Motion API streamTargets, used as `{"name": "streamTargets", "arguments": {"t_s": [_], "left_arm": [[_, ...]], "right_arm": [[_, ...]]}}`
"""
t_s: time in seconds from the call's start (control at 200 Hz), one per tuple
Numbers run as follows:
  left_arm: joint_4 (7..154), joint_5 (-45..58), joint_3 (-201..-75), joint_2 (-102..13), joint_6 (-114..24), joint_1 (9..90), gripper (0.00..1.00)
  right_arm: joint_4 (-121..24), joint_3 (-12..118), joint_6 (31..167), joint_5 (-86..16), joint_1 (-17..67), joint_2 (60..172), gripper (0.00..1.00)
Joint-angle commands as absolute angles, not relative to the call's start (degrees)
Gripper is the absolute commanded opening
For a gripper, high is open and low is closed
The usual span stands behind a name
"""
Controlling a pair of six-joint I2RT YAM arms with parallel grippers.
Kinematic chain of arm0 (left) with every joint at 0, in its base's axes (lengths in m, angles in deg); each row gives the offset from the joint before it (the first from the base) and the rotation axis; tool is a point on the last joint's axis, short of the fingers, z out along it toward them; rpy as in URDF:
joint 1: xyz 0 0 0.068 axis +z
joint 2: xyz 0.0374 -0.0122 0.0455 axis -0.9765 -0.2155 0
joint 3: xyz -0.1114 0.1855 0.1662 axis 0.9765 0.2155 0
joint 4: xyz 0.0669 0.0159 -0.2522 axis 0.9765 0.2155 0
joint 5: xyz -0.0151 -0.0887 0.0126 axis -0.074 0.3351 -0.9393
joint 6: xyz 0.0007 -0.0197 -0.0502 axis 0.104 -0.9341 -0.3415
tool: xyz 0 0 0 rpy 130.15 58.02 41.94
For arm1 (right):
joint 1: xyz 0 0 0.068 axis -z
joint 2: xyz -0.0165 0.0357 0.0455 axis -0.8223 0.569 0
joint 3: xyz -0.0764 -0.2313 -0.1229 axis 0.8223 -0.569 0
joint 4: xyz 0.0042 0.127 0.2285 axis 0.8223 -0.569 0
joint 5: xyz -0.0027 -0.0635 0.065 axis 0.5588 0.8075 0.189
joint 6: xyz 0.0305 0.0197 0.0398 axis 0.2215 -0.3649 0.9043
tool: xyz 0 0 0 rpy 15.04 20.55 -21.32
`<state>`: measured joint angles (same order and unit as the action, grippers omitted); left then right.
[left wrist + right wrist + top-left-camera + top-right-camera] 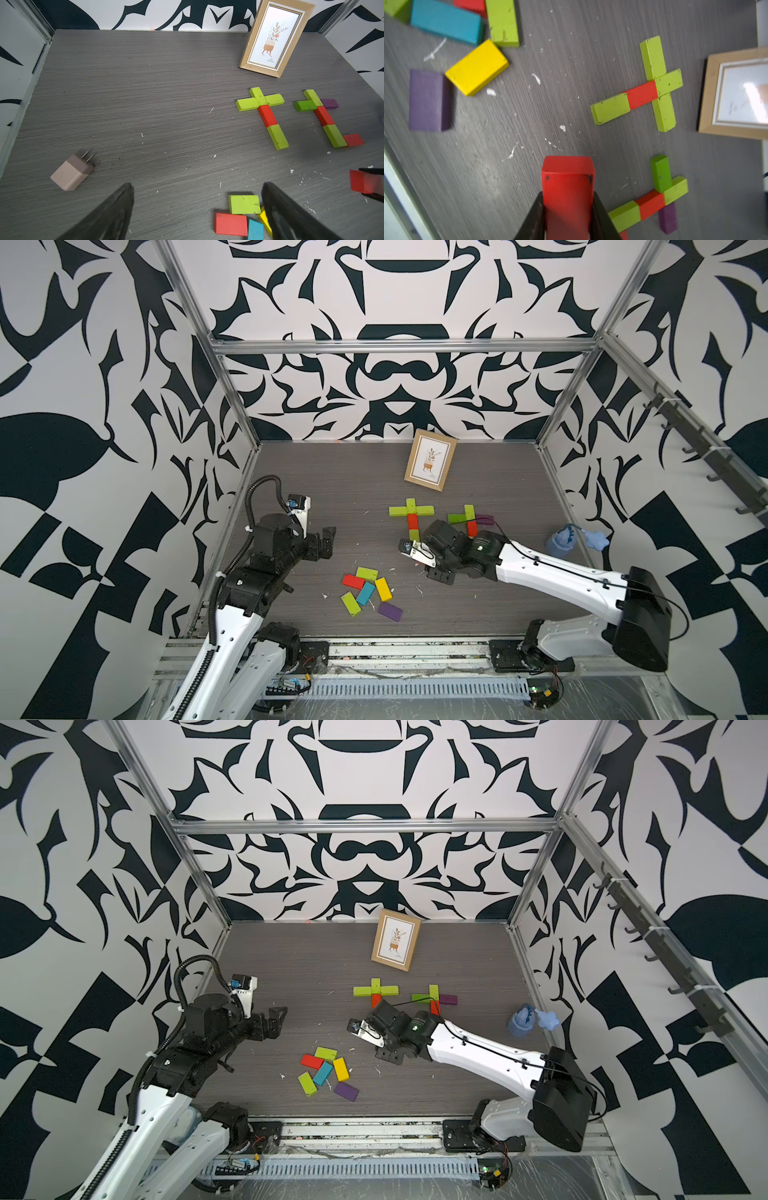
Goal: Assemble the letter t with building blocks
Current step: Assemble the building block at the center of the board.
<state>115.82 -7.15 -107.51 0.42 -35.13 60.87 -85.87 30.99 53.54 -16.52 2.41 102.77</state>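
Now | wall charger (71, 172): seen in left wrist view only | left gripper (198, 185): spread, empty | loose building blocks (365, 593): pile near table front | right gripper (568, 196): pinching red block (568, 172), near two block t-shapes (411, 510)

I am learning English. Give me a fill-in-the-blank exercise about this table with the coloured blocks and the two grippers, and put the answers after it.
1. The block in the right gripper is ___.
2. The left gripper is ___ and holds nothing.
3. The wooden picture frame shows a potted ___.
4. In the t with a red foot, the crossbar end opposite the dark green block is ___.
Missing words: red; open; plant; purple.
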Motion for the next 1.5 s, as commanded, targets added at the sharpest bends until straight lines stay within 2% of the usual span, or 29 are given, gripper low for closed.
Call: {"name": "streamTargets", "arguments": {"t_s": [0.0, 0.12, 0.22, 0.39, 0.58, 0.93, 1.495], "left_arm": [[114.7, -6.16, -106.82, 0.85, -34.98, 60.89, 1.0], [114.7, -5.91, -106.89, 0.73, -34.85, 60.86, 1.0], [114.73, -5.99, -106.83, 0.97, -34.86, 60.86, 1.0], [114.66, -6.07, -106.71, 1.38, -34.89, 60.87, 1.0], [114.57, -5.85, -106.58, 1.38, -34.82, 60.86, 1.0], [114.71, -6.24, -106.58, 1.48, -34.8, 60.9, 1.0], [114.88, -6.62, -106.59, 1.49, -34.8, 60.86, 1.0]], "right_arm": [[-83.16, 28.25, 33.9, -21.5, 8.04, 99.54, 0.0], [-85.02, 29.85, 27.29, -28.25, 15.19, 99.67, 0.0], [-88.2, 33.45, 24.34, -29.71, 18.68, 103.59, 0.0], [-92.98, 39.59, 20.55, -29.16, 20.98, 113.07, 0.02], [-91.01, 43.63, 18.53, -30.88, 23.25, 120.52, 0.03], [-90.86, 49.75, 16.71, -30.57, 23.83, 131.22, 0.04], [-92.72, 53.79, 19.97, -31.7, 23.64, 137.97, 0.08]]}}
